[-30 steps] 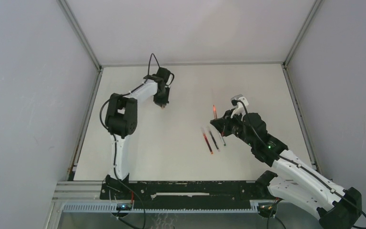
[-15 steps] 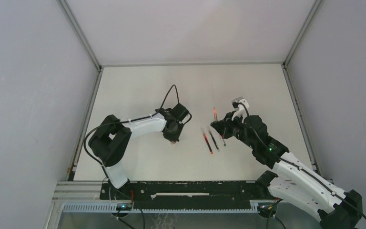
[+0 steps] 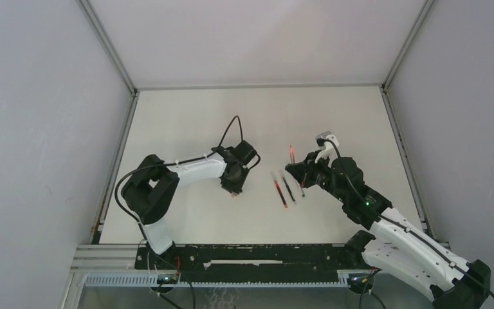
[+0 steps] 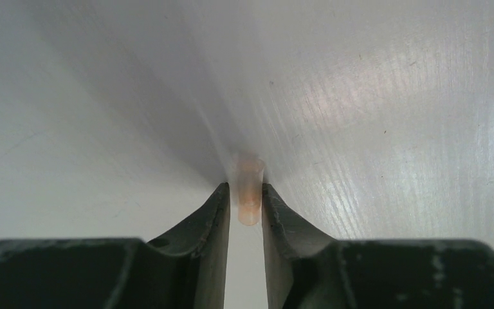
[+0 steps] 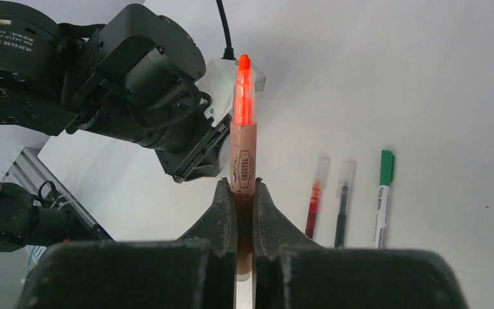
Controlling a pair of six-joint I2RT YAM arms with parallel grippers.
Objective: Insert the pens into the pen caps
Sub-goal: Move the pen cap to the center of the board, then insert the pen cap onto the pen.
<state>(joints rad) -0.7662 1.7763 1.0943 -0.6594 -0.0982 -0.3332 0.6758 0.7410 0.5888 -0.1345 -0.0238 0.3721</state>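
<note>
My right fingers (image 5: 226,209) are clenched on the red pen (image 5: 243,138), tip up at frame centre; my left fingers (image 4: 217,209) closely flank the pale cap (image 4: 249,190) at mid-frame, grip not determinable, so an unsecured cap could tip or skid across the bench (image 4: 392,96) when the pen presses in.

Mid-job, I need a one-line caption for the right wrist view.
Right hand shut on a red pen; three more pens lie side by side on the table.
</note>
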